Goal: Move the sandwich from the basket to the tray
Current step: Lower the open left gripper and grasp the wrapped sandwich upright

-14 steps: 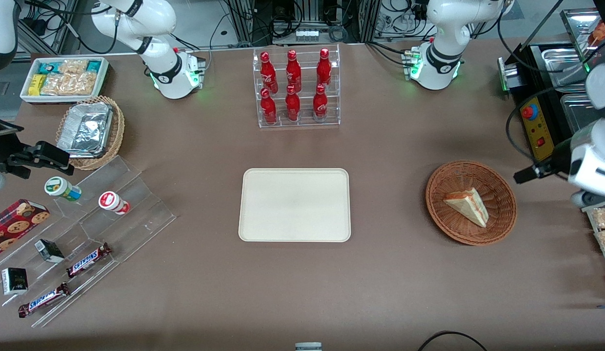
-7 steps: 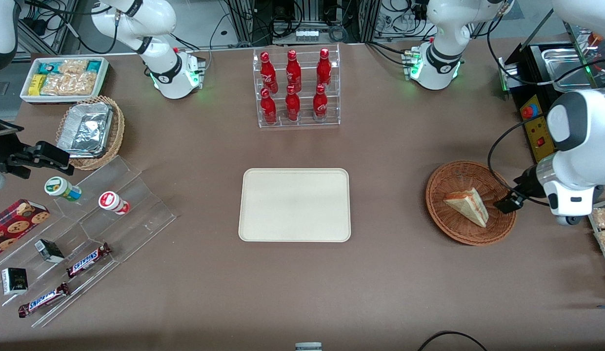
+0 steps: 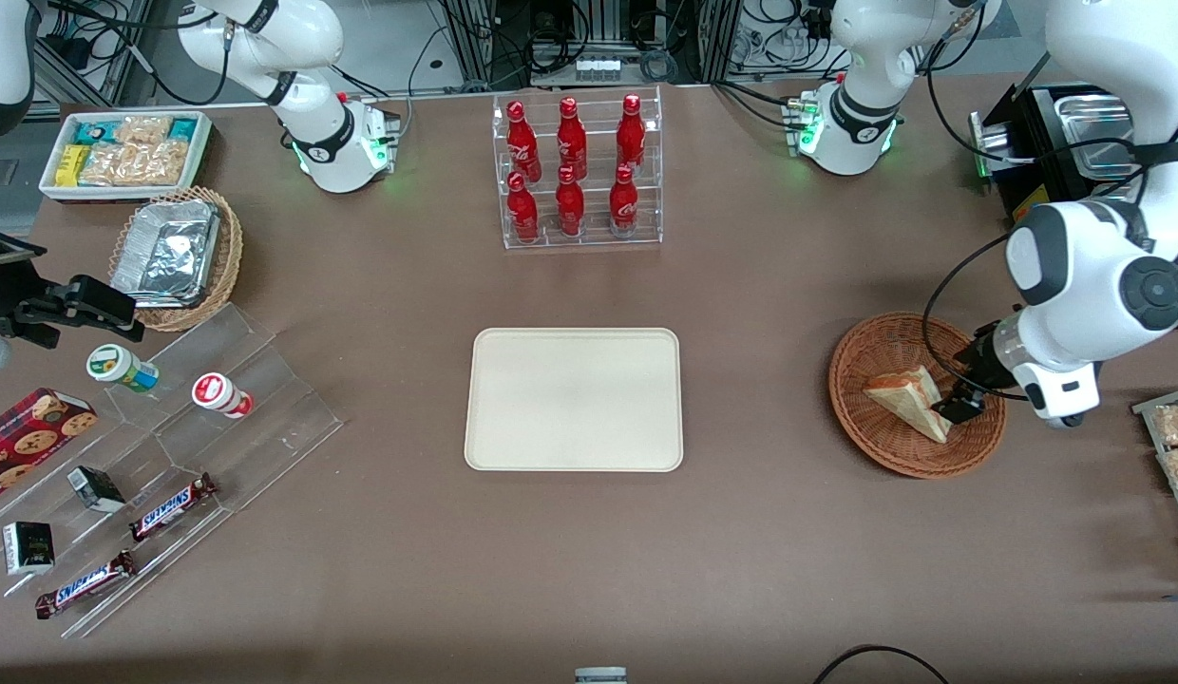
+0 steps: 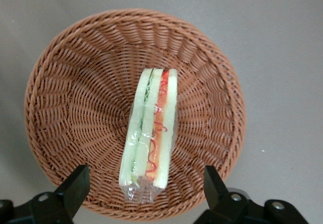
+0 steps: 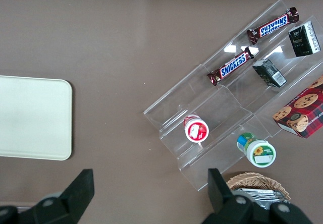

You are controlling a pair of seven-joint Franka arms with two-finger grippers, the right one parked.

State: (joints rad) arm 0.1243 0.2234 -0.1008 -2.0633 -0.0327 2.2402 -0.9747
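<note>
Brown counter (image 3: 760, 313): sandwich (image 3: 910, 403) sits in the basket (image 3: 883, 451), hand (image 4: 146, 193) hovering above it, fingers spread wide apart.

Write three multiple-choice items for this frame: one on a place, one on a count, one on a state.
1. Where is the sandwich?
A. on the tray
B. in the basket
C. on the bare table

2. How many red bottles stand in the clear rack?
A. four
B. six
C. eight

3. What is the working arm's hand doing?
A. open above the sandwich
B. shut on the sandwich
C. open above the tray

Key: 1 B, the wedge lies on the wicker; 2 B, two rows of three; 3 A, the fingers stand wide apart, either side of the wedge.
</note>
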